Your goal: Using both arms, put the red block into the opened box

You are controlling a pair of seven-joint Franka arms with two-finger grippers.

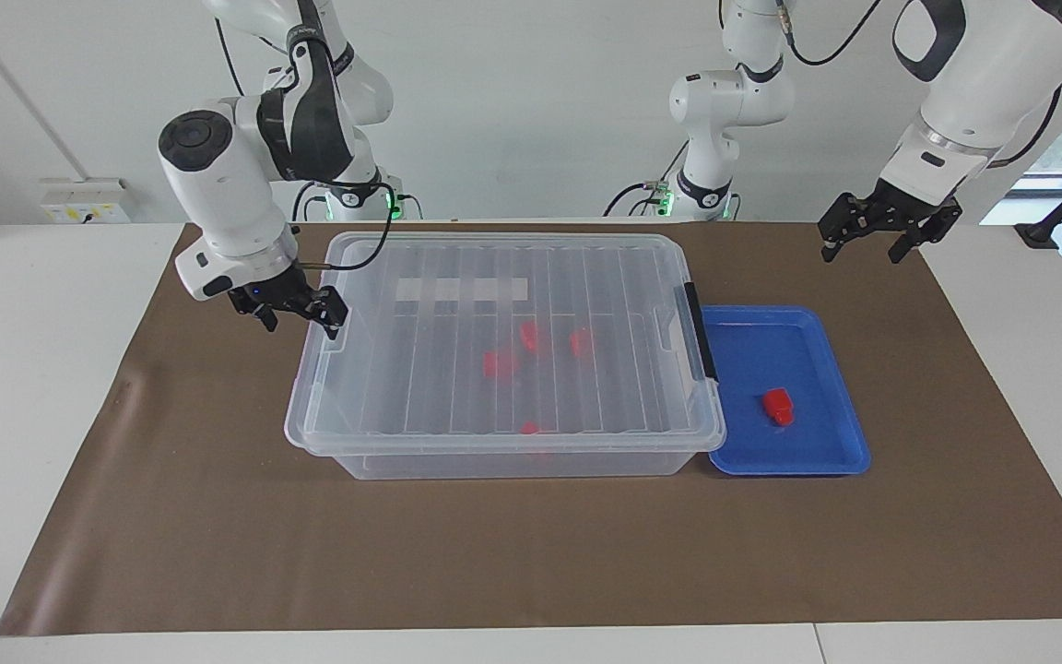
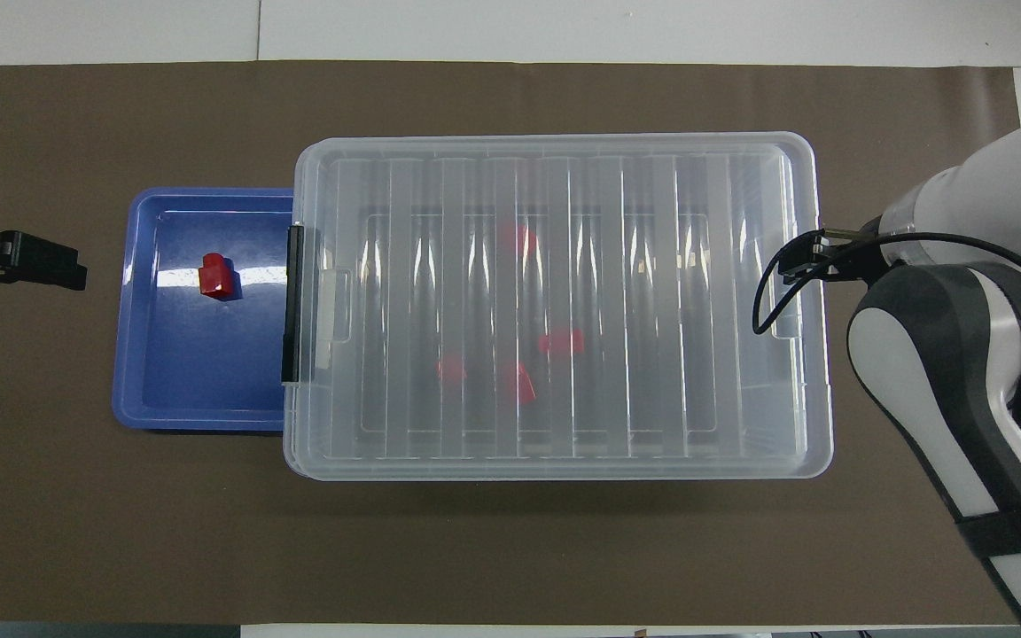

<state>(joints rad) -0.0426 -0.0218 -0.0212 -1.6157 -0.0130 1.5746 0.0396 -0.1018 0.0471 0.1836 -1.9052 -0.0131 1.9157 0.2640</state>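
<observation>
Facing view: your right gripper (image 1: 292,311), fingers spread, hangs at the box (image 1: 503,350) lid's edge; left gripper (image 1: 890,229) waits, spread.

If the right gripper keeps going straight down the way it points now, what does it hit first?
Most likely the lid rim of the box at the right arm's end, by the side handle. The right gripper, open, sits at that edge; depth is unclear, so it may just miss onto the brown mat.

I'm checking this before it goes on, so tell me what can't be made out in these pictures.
- Right gripper: overhead view, height above the lid unclear; facing view, contact with the box unclear.
- Blocks in the box: both views, blurred by the ribbed lid.
- Left gripper: overhead view, cut off by the edge.
</observation>
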